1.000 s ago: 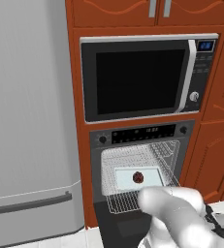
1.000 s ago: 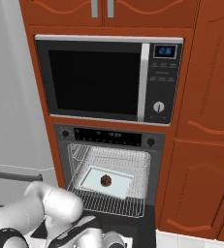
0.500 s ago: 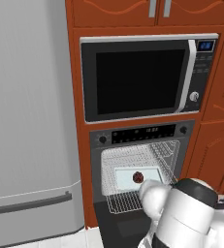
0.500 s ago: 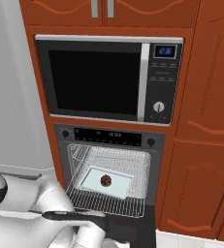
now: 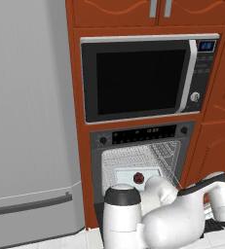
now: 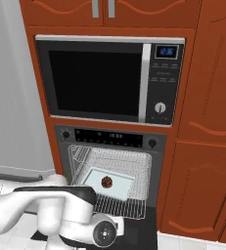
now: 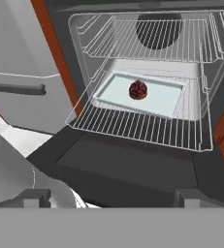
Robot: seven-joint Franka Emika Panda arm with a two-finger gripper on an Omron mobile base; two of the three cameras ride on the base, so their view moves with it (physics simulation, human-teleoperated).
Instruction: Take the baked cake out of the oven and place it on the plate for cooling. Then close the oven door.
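- The fingers (image 7: 36, 197) are standing spread wide and empty at the bottom of the hand view, well short of the oven (image 7: 133, 72).
- The oven door (image 7: 128, 167) is lying open across the lower middle.
- The baked cake (image 7: 138, 89) is sitting on a pale tray (image 7: 162, 99) on the lower wire rack (image 7: 133, 128), upper middle of the frame.
- Risk: being so small, the cake could be nudged away, or the fingers could catch the upper rack (image 7: 147, 41) by entering too high.
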